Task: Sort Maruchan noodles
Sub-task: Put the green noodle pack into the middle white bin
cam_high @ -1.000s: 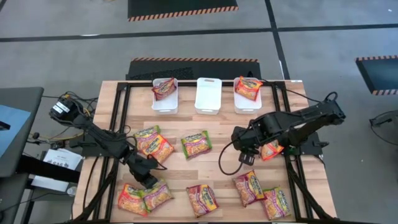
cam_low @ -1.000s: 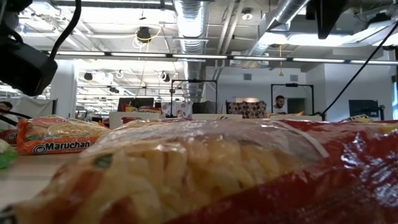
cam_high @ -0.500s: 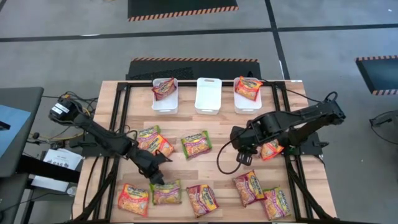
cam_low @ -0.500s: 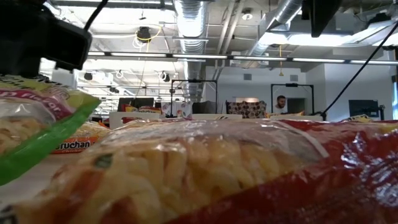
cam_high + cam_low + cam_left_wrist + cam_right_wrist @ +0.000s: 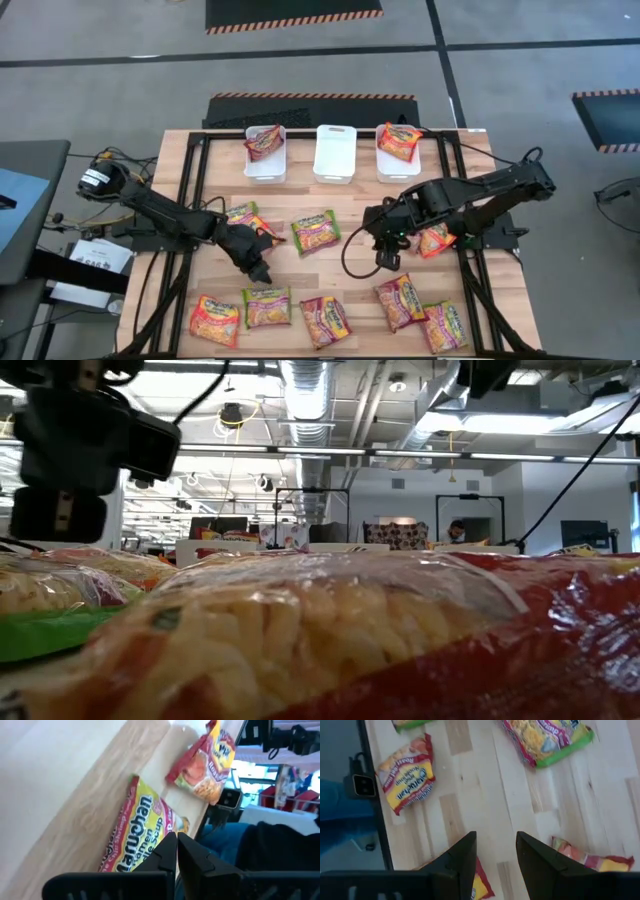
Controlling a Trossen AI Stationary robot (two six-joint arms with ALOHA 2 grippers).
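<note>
Overhead, the left gripper (image 5: pixel 262 274) hangs over the front-left part of the wooden tabletop (image 5: pixel 340 265), jaws closed on nothing. A second ago it was lower and farther left, at the pair of front-left packets; it has since risen and swung toward the centre. The green-edged Maruchan packet (image 5: pixel 267 307) — earlier overlapping the orange-edged packet (image 5: pixel 215 319) — now lies flat and apart, just to that packet's right. The right gripper (image 5: pixel 388 259) hovers over bare wood right of centre, jaws open and empty, having drifted slightly leftward. An orange packet (image 5: pixel 436 240) lies under the right arm. The remaining packets are unchanged: two stacked at left-centre (image 5: pixel 245 218), one green-edged at centre (image 5: pixel 315 231), three along the front. Of the three white bins at the back, the left bin (image 5: pixel 265 160) holds a red packet, the right bin (image 5: pixel 398 161) an orange one, and the middle bin (image 5: pixel 335 154) none.
</note>
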